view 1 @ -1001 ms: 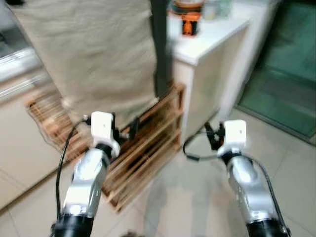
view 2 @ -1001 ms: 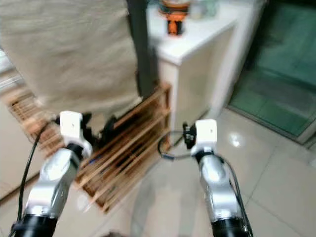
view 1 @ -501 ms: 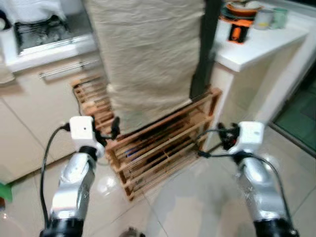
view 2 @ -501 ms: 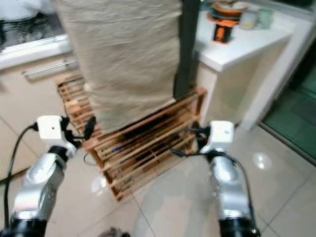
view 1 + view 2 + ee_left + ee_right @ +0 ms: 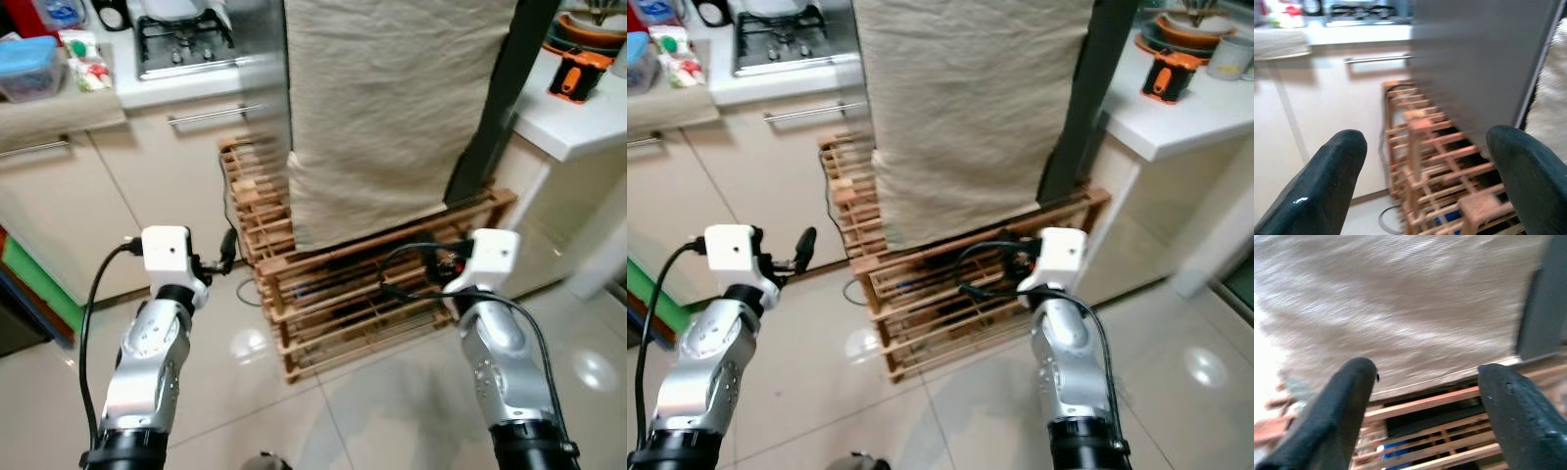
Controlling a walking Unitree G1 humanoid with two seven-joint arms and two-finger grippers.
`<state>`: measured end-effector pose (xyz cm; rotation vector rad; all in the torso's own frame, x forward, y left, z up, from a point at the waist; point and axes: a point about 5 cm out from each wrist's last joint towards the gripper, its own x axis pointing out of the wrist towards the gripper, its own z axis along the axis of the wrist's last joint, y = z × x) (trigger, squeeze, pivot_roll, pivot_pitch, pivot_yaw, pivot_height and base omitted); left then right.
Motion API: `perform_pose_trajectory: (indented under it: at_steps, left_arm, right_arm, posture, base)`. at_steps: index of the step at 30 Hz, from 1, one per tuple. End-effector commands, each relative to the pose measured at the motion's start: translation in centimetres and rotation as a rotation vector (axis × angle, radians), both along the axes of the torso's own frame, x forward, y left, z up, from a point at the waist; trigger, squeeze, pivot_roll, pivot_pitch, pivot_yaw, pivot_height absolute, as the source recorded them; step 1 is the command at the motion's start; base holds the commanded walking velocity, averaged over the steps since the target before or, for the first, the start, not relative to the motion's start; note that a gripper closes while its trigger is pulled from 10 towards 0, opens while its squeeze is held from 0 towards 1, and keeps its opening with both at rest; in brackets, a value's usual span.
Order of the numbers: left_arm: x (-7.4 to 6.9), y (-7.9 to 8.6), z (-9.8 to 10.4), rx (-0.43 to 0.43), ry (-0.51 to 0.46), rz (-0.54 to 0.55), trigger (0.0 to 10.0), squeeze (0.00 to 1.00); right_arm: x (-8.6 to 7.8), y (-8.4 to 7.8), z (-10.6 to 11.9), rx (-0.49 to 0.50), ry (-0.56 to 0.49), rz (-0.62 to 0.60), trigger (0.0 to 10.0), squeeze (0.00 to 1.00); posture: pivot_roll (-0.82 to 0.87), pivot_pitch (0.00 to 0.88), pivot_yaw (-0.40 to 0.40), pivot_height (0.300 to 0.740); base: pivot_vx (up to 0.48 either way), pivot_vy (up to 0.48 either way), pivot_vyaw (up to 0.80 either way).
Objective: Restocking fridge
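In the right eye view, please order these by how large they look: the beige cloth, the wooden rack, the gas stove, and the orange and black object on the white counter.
1. beige cloth
2. wooden rack, partly hidden under the cloth
3. gas stove, cut by the picture's top edge
4. orange and black object

This is apparent size only; the stove stands farther away.

Below me is a pale tiled floor [image 5: 392,411]. On it stands a wooden slatted rack [image 5: 343,294], with a beige cloth [image 5: 392,108] hanging down over its top. To my right a white table [image 5: 1205,113] carries an orange and black object [image 5: 1169,76] and stacked dishes [image 5: 1185,29]. To my left another table [image 5: 59,103] holds a blue box [image 5: 29,67], with a stove [image 5: 181,44] beside it.
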<state>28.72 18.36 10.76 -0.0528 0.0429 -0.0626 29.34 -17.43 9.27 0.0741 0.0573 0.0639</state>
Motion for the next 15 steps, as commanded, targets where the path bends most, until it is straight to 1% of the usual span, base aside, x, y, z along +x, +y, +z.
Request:
perform_pose_trajectory:
  at_steps: [1, 2, 3, 7, 15]
  left_arm:
    - [0.2, -0.1, 0.2, 0.016, -0.007, -0.015, 10.0, 0.00]
    - [0.2, -0.1, 0.3, 0.025, -0.011, -0.022, 10.0, 0.00]
    - [0.4, -0.1, 0.5, 0.030, -0.016, -0.028, 10.0, 0.00]
    - [0.6, -0.2, 0.7, 0.039, -0.024, -0.034, 10.0, 0.00]
    - [1.2, 0.0, 0.9, 0.042, -0.027, -0.040, 10.0, 0.00]
  right_arm:
    - [0.0, -0.1, 0.0, -0.030, -0.005, -0.010, 10.0, 1.00]
    - [0.0, -0.1, -0.1, -0.033, -0.009, -0.011, 10.0, 1.00]
    - [-0.1, 0.0, -0.1, -0.024, -0.009, -0.010, 10.0, 0.00]
    - [-0.1, 0.2, -0.1, -0.015, -0.009, -0.005, 10.0, 0.00]
    - [-0.1, 0.3, -0.5, -0.035, 0.011, -0.013, 10.0, 0.00]
  posture:
    - [-0.08, 0.013, 0.048, 0.740]
    - [-0.08, 0.013, 0.048, 0.740]
    - [-0.08, 0.013, 0.049, 0.740]
    - [-0.08, 0.013, 0.049, 0.740]
    - [-0.09, 0.012, 0.053, 0.740]
  base:
    - [0.000, 0.480, 0.71]
    - [0.000, 0.480, 0.71]
    - [0.000, 0.480, 0.00]
    - [0.000, 0.480, 0.00]
    - [0.000, 0.480, 0.00]
